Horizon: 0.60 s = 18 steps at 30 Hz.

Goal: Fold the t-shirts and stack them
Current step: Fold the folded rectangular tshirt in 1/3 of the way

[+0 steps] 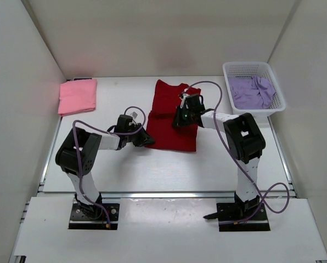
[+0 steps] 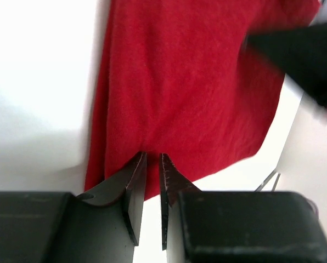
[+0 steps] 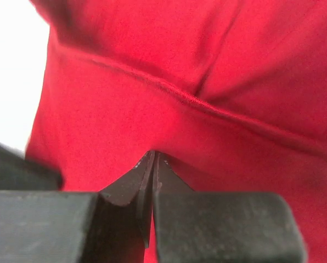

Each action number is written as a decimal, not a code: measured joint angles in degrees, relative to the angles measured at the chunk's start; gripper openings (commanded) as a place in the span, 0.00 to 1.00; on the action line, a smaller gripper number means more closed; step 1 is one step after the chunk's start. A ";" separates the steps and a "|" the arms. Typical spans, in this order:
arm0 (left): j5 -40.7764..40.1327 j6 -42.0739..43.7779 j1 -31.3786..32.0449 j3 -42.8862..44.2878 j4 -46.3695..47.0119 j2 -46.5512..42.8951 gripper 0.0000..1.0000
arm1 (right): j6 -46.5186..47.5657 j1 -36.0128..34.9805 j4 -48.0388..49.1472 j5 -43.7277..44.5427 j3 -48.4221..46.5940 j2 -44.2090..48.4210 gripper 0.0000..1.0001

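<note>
1. Red shirt (image 1: 169,133) is lying flat on the table (image 1: 152,170) at mid-width, between the two arms. Its narrower part is pointing to the far wall and its wider part is lying nearer the bases.
2. Left gripper (image 2: 153,156) is reaching in from the left and meeting the red shirt at its near left edge. Its jaws are standing only a narrow slit apart, and the cloth's edge is showing between the tips, so it is apparently pinching that edge.
3. Right gripper (image 3: 154,153) is coming down on the red shirt from the right, near the cloth's middle toward the right side. Its jaws are pressing fully together with the tips buried in the cloth, seemingly nipping a small pinch of it. A seam or fold line is running across the cloth just beyond the tips.
4. Pink shirt (image 1: 77,96) is lying folded into a neat rectangle at the far left of the table, well apart from the red shirt.
5. Purple shirt (image 1: 252,92) is sitting crumpled inside the basket (image 1: 246,66) at the far right corner, well apart from both grippers.
6. Both arms are bending inward over the table, and a purple cable is looping along each of them.
</note>
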State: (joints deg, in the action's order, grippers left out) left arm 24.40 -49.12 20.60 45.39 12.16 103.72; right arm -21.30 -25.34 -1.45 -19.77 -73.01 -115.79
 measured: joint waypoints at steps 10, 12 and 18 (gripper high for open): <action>-1.81 -0.02 2.99 -10.78 -1.60 -12.07 0.38 | -1.53 6.32 0.90 -1.75 -10.75 -6.51 0.00; -2.40 0.31 1.70 -10.88 -3.72 -15.39 0.41 | -1.64 6.40 0.72 -1.68 -10.12 -5.07 0.00; -3.87 1.53 -1.86 -10.97 -6.14 -25.94 0.49 | -5.25 6.27 5.68 -1.97 8.55 13.97 0.00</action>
State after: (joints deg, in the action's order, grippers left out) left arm 20.53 -47.59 18.74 34.41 6.02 77.78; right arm -26.55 -19.07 4.23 -21.74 -64.47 -101.82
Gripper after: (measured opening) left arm 0.477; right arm 0.004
